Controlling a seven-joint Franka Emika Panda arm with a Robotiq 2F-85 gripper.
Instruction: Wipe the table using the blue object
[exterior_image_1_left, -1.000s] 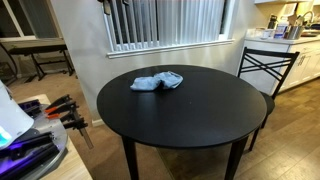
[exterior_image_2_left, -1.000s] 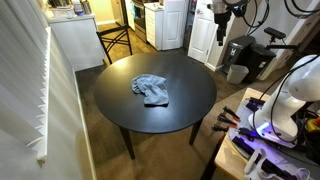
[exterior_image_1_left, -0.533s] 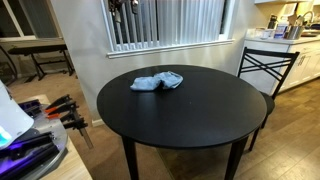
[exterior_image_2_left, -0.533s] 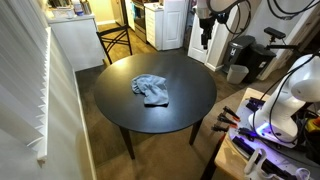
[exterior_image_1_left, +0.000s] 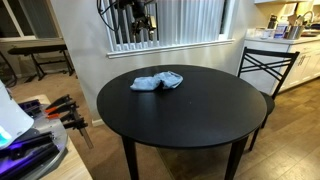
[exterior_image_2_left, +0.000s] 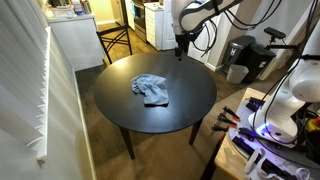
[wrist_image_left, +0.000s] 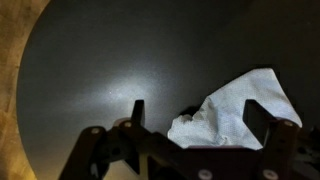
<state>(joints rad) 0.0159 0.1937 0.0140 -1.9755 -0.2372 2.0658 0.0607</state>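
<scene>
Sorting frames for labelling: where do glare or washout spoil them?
Wrist view: the blue object is washed out to white, and a glare patch sits on the dark table. In an exterior view, the window blinds blow out.

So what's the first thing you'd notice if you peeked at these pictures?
The big round black table fills the middle of the room, with a crumpled light-blue cloth lying on it, a bit off from the middle. Above the table's edge the robot's gripper hangs in the air with its jaws open, well apart from the cloth.
</scene>
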